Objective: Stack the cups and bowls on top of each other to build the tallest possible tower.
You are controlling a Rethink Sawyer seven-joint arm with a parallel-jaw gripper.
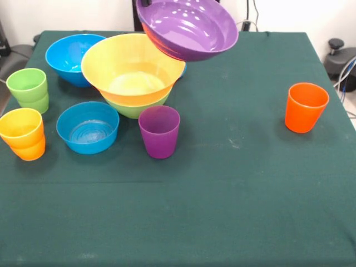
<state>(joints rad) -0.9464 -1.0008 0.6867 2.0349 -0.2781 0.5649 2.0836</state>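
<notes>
A purple bowl point(189, 28) hangs tilted in the air above the right rim of the large yellow bowl point(130, 67). The gripper point(146, 3) shows only as a dark tip at the purple bowl's upper left rim and holds it there. The yellow bowl is nested in a lime green bowl point(133, 108) on the table. A big blue bowl point(72, 55) stands behind them on the left. A smaller blue bowl point(88, 128) and a purple cup point(159, 132) stand in front. An orange cup point(305, 107) stands alone at the right.
At the left edge stand a green cup point(28, 89) and a yellow cup point(21, 127). A sliver of blue point(182, 71) shows behind the yellow bowl. The green tablecloth point(222, 211) covers the table.
</notes>
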